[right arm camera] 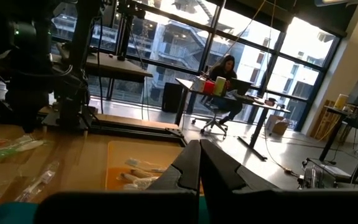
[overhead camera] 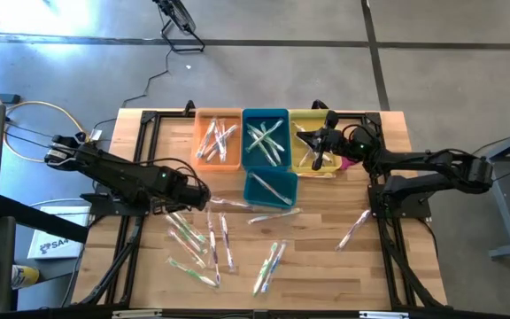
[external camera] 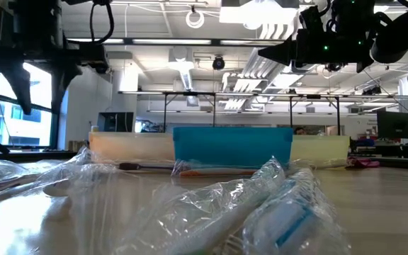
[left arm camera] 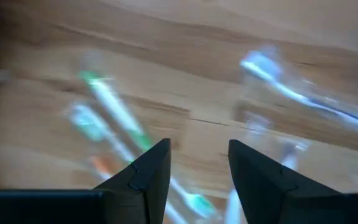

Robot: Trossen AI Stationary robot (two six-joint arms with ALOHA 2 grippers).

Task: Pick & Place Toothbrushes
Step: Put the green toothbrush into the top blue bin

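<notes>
Your left gripper (overhead camera: 197,197) hangs released over the loose toothbrushes (overhead camera: 204,237), lined up for a pick; right gripper (overhead camera: 312,140) sits clenched, empty, above the yellow bin (overhead camera: 330,166).

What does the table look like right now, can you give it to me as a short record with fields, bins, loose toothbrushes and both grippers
bins: orange bin, blue bin, yellow bin in a row at the table's far edge, a smaller blue bin in front; all hold wrapped brushes
loose toothbrushes: scattered toothbrushes on the wooden table
left gripper: left gripper open, empty, above the loose brushes
right gripper: right gripper shut, over the yellow bin, nothing seen held
</notes>
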